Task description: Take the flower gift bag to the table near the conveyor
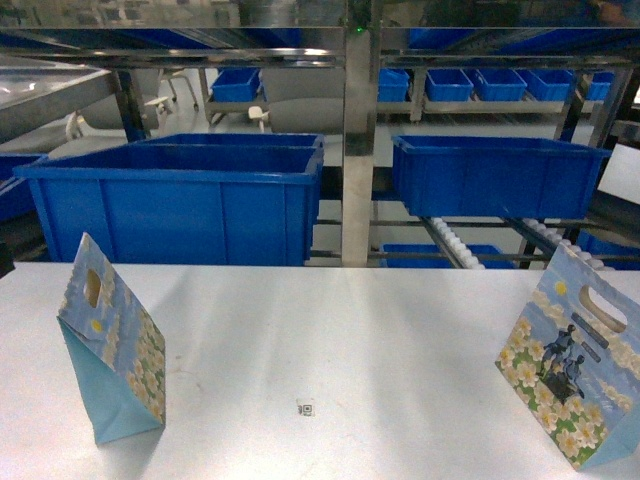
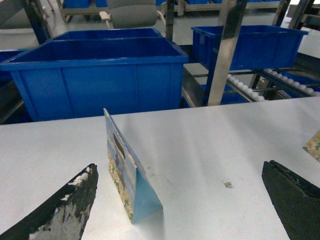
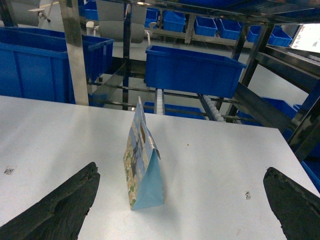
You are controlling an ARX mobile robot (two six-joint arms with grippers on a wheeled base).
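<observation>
Two pale blue paper gift bags printed with white and yellow flowers already stand upright on the wide matte white desk: one at about 8 o'clock, the other at about 4 o'clock, the steel-framed conveyor with its small white rollers and the blue plastic bins lying beyond at 12 o'clock. Both sets of dark fingers, left and right, are spread wide apart and clamped on nothing, each wrist view centring a bag just ahead. I judge this the approach before a grasp, or the task nearly finished; a next move would call for closing on a bag's top edge by its handle cut-out.

Blue bins on steel shelving; floor maybe grey.
</observation>
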